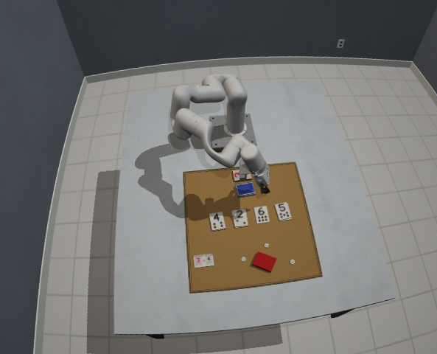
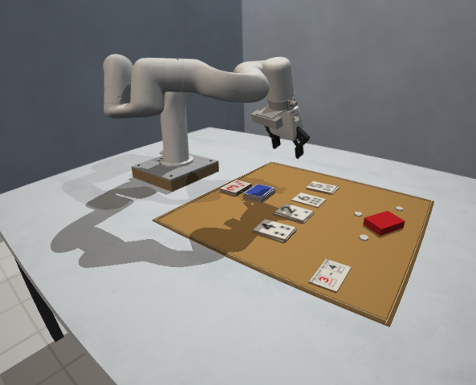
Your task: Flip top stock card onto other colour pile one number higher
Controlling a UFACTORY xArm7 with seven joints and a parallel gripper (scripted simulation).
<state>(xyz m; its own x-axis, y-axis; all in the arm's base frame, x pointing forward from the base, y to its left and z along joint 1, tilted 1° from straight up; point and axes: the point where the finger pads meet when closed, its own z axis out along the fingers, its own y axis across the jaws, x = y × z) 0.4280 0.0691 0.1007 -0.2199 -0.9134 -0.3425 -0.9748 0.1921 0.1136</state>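
Above the mat, the gripper hangs spread, empty — stock flat, blue back up.

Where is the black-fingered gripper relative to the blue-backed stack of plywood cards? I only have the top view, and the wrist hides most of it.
Observer: The black-fingered gripper hangs well above the brown board, fingers down, open and empty, touching nothing.
Operator: And the card half under the wrist?
Observer: It is a face-up red three card, lying flat beside the blue-backed stack, on the arm base's side.
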